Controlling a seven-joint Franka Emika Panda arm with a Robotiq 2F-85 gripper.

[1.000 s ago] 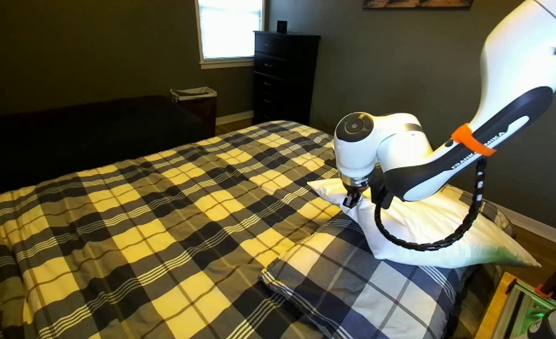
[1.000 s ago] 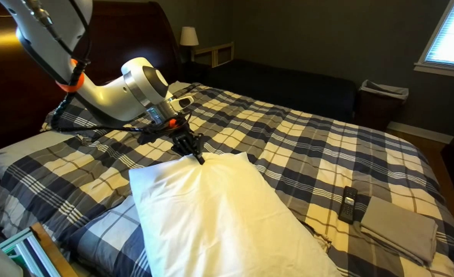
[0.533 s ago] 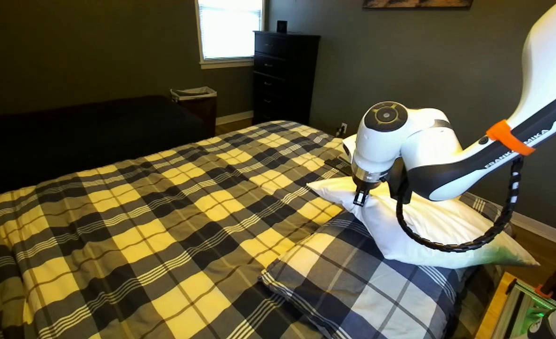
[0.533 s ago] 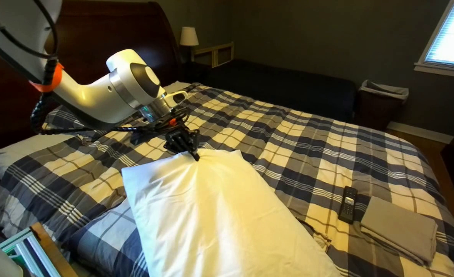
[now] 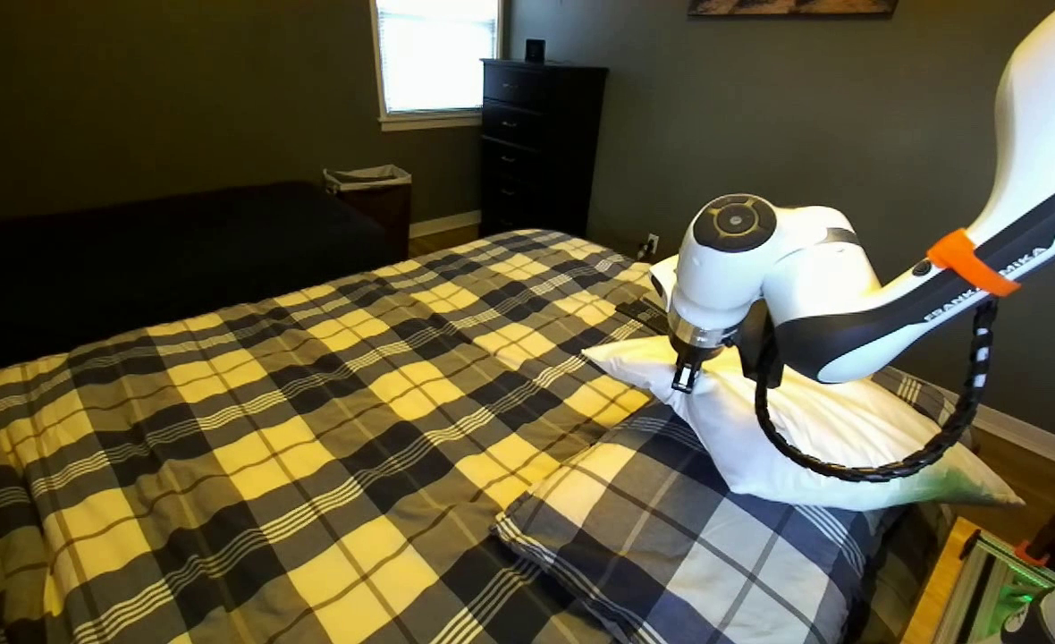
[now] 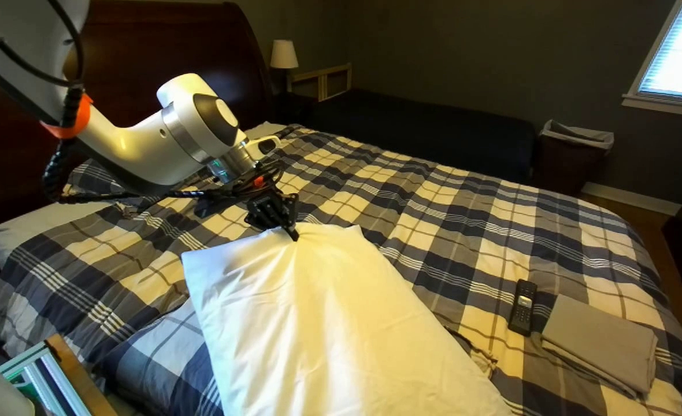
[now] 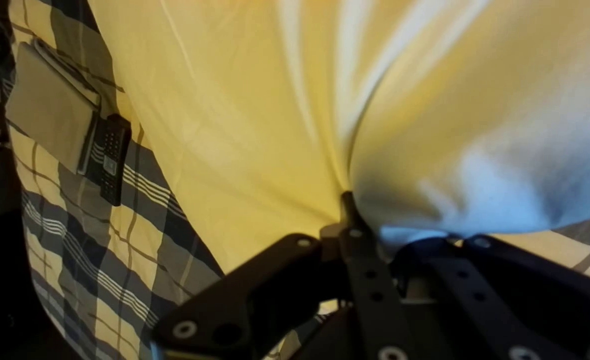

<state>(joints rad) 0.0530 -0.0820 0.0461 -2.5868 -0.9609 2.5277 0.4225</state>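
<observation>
Dark walls (image 6: 480, 52), plaid bedding (image 6: 451, 202); fingers (image 7: 367, 265) pinch a white pillow (image 6: 329, 312).

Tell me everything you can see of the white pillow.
The white pillow is plain, soft-looking fabric with pointed corners. The hand pinches one end between two corners, gathering creases that fan out from the grip. It lies broad side up over the plaid pillow, partly covering it. A greenish tint shows near one corner in an exterior view. Its underside is hidden.

White pillow (image 6: 329, 323): smooth cloth, creased, matt. Plaid bedspread (image 6: 433, 190): matt cloth. Handset (image 6: 523, 307): plastic. Arm shell (image 5: 1042, 107): glossy, smooth. Headboard (image 6: 202, 40): glossy wood.
</observation>
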